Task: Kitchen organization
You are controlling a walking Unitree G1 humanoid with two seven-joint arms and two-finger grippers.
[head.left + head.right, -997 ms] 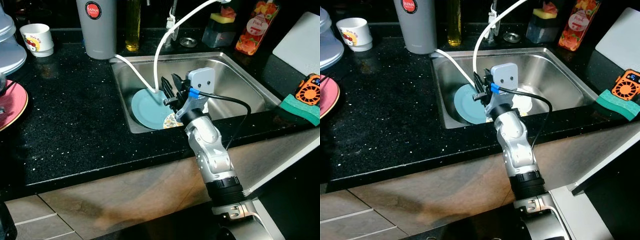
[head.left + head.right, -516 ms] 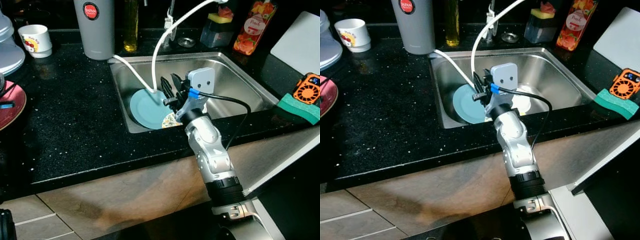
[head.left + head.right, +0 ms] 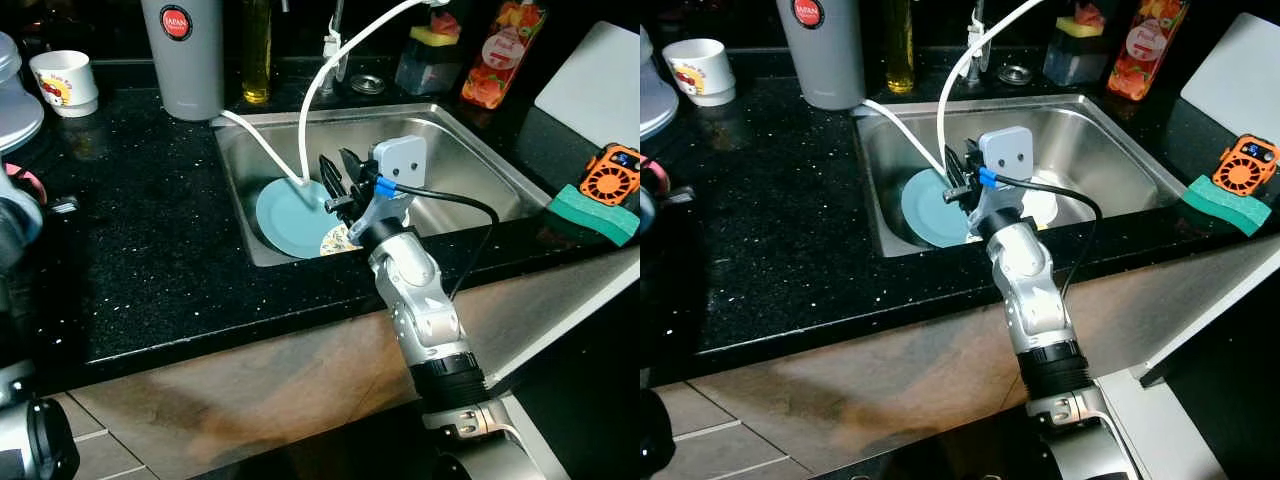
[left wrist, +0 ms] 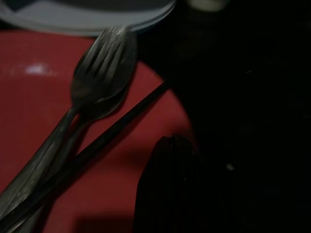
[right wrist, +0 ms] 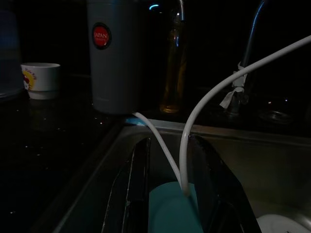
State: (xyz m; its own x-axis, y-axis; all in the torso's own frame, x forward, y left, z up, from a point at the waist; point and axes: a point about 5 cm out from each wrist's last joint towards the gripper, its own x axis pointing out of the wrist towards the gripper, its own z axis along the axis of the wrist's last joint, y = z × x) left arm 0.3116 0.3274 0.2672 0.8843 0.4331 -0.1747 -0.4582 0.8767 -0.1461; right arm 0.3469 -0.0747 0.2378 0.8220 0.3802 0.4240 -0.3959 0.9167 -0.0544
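Two white hoses drop into the sink just ahead of the right gripper, crossing above the teal plate. The sink's right half lies open. Bare counter stretches left of the basin.

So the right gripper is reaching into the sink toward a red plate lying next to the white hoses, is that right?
Not quite: the plate in the sink is teal blue, not red, as the left eye view shows. Nor is the right gripper reaching toward it: it holds still above the sink, beside the white hoses.
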